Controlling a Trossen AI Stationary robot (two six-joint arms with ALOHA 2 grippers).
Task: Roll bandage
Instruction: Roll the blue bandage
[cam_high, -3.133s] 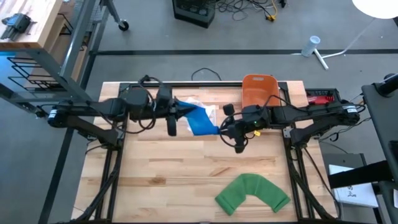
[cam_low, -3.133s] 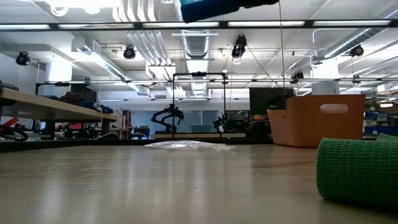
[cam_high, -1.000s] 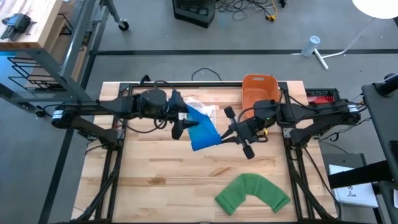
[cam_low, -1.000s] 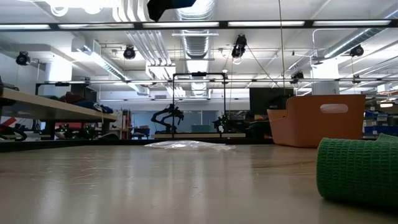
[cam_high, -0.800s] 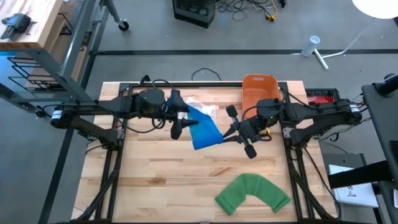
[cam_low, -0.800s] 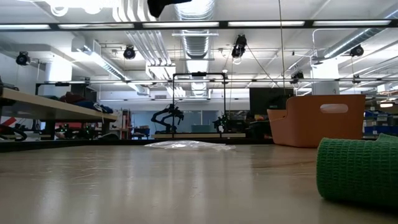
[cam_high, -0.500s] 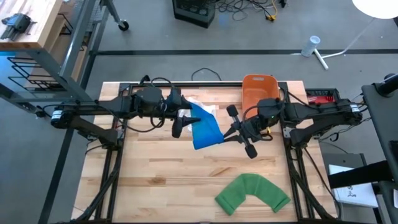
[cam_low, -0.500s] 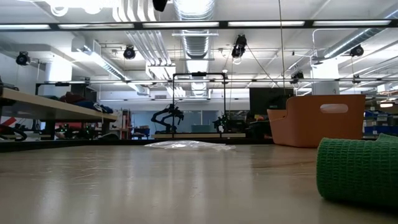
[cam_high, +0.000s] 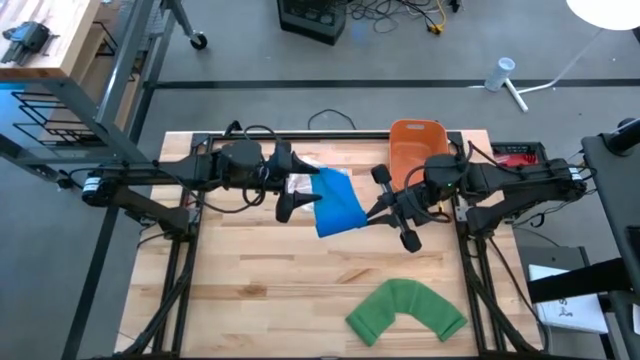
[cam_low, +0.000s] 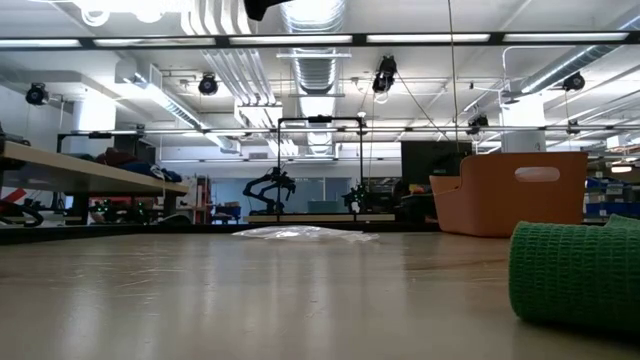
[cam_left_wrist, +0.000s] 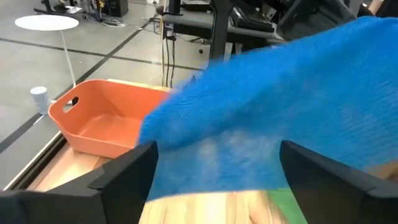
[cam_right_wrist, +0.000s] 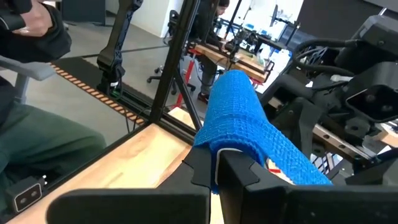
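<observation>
A soft, limp blue knitted bandage is held above the table between both arms, pinched by the right gripper; the left gripper is spread wide. A grip at its free edge seems best.

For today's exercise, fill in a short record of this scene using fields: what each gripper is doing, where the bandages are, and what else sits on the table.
left gripper: open, beside the blue bandage, not gripping it
right gripper: shut on the blue bandage, holding it above the table
green bandage: lying bent at the table's near edge, untouched
orange bin: at the far edge, by the right arm
clear plastic wrapper: on the table behind the blue bandage
</observation>
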